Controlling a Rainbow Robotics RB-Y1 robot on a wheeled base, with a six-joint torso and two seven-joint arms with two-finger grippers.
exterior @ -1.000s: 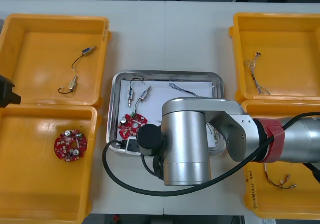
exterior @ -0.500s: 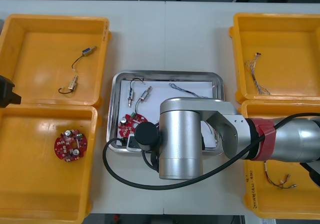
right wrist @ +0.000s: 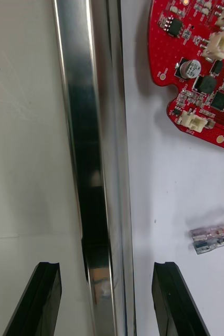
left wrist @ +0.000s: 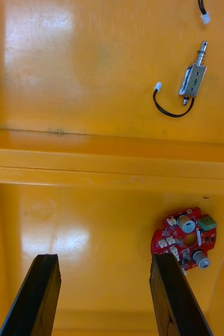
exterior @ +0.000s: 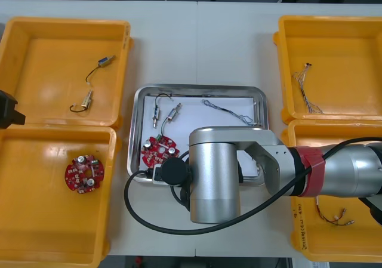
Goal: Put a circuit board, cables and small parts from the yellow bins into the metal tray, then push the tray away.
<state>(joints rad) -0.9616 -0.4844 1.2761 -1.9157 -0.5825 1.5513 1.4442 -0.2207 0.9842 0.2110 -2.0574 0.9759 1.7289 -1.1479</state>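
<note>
The right gripper has slid toward six o'clock, jaws spread and now straddling the near rim of the loaded metal tray at the centre of the table, so the push likely follows; the left gripper idles, jaws apart, at nine o'clock.

We're at an electronics assembly bench in a lab or workshop: a plain light table carries four shallow yellow plastic bins of sorted stock. One holds a round red circuit board, another small wired metal parts, with a shiny rectangular metal tray between.
</note>
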